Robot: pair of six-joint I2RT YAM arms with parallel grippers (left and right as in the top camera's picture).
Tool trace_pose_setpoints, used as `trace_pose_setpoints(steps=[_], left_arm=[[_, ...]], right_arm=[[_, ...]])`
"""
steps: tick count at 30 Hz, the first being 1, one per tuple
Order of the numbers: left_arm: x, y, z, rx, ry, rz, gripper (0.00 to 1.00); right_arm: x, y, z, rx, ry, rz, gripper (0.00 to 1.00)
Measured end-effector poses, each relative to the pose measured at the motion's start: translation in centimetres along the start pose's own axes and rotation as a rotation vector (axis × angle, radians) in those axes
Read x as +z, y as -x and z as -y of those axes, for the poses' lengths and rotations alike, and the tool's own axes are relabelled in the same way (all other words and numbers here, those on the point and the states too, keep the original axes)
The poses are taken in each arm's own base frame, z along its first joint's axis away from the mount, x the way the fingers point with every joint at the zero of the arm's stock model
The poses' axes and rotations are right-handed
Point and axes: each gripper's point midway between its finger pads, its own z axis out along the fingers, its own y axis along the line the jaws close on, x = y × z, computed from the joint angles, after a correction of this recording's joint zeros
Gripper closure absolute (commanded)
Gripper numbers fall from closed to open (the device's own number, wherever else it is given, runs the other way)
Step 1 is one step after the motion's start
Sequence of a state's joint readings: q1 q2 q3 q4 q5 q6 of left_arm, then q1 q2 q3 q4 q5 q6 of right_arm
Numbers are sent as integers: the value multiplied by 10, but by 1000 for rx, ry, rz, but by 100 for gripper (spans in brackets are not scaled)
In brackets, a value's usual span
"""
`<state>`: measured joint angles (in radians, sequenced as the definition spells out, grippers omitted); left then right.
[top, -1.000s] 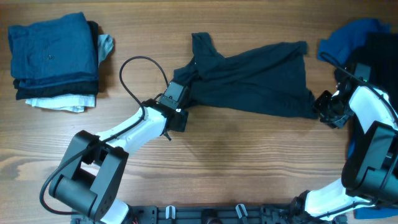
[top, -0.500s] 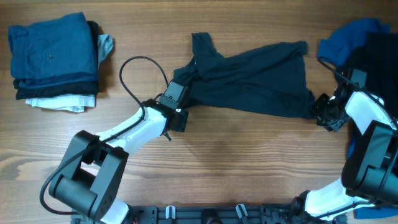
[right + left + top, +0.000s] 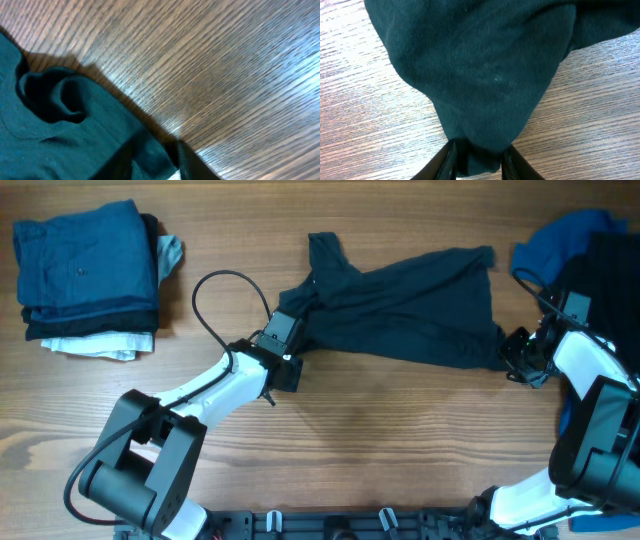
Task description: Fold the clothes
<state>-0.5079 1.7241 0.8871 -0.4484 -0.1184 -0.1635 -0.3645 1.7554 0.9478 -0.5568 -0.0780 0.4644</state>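
The left gripper (image 3: pixel 479 156) is part open around a bunched fold of the near-black navy short-sleeved shirt (image 3: pixel 410 310), its two dark fingers not yet squeezing the cloth just above the wooden table (image 3: pixel 380 440). The right gripper (image 3: pixel 154 159) is closing on the same shirt at its opposite, lower right corner, where the cloth fills the gap between its fingers.

Two white-and-black arms work one garment. The shirt lies stretched between the grippers across the middle of the table, nearer the far edge. Its left end is gathered into a twist at the left gripper, and one sleeve points toward the far edge. From each wrist camera the cloth spreads away from the fingertips and rests on the wood grain.

Two more heaps of clothes sit well apart from the shirt. One folded stack (image 3: pixel 85 270) is in the far left corner, with mid blue on top, dark cloth beneath and white at the bottom. One loose pile (image 3: pixel 560 245) of blue and dark cloth lies at the far right corner, behind the right arm. A single black cable (image 3: pixel 215 290) loops above the left arm.
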Motion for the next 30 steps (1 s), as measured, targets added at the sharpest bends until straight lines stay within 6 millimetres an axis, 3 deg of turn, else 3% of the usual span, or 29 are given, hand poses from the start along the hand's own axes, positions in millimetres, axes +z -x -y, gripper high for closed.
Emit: trace_pose_setpoints(steps=[3, 5, 6, 8, 10, 18, 21, 25, 27, 30], left_arm=[[0, 0, 0, 0, 0, 0, 71], [0, 0, 0, 0, 0, 0, 71], [0, 0, 0, 0, 0, 0, 72], [0, 0, 0, 0, 0, 0, 79], [0, 0, 1, -4, -4, 0, 96], [0, 2, -1, -50, -10, 7, 96], [-5, 0, -15, -107, 1, 2, 96], [-56, 25, -37, -216, -15, 125, 96], [-103, 57, -55, -302, -35, 289, 96], [-192, 102, -81, -403, -70, 567, 96]], right_arm=[[1, -1, 0, 3, 4, -5, 83], [1, -2, -1, 4, 6, -7, 96], [1, -2, -1, 8, 6, -8, 96], [1, -3, -2, 7, 13, -12, 96], [1, -4, -2, 7, 16, -14, 96], [-1, -8, -2, 5, 14, -39, 96], [-6, -12, -1, -10, 3, -72, 96], [-32, -5, -7, -24, -7, -101, 96], [-58, 7, -19, -40, 30, -64, 95], [-112, 22, -38, -81, 103, 23, 96]])
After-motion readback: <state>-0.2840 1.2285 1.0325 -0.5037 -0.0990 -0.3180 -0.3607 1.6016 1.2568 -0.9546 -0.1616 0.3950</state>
